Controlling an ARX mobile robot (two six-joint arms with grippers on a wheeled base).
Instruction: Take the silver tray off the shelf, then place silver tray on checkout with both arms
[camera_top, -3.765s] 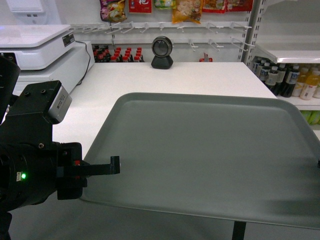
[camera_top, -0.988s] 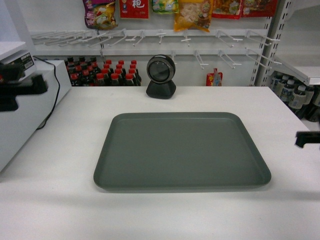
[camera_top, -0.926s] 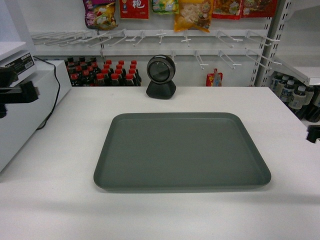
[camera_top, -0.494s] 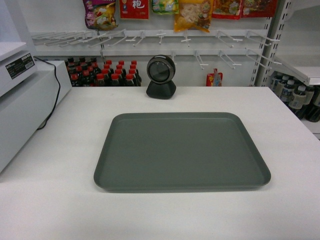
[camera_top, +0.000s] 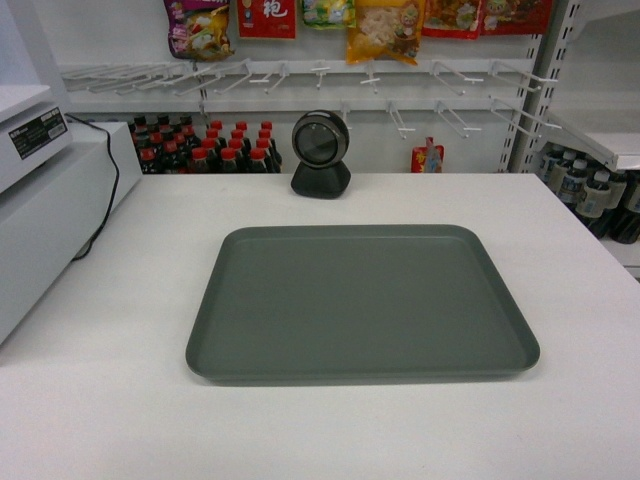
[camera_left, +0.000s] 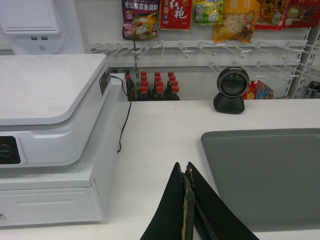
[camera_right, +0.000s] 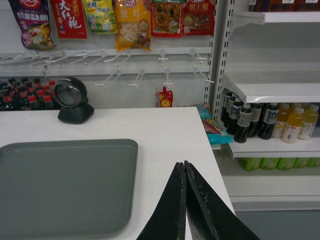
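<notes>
Tray (camera_top: 362, 300) lies flat mid-frame on the surface (camera_top: 120, 400); left tool (camera_left: 187, 172) and right tool (camera_right: 184, 170) both pressed closed, empty.

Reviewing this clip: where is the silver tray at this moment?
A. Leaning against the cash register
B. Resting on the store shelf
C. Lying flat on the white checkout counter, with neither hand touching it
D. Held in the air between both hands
C. The silver tray lies flat on the checkout, and the left hand and right hand are both shut and off its edges.
</notes>
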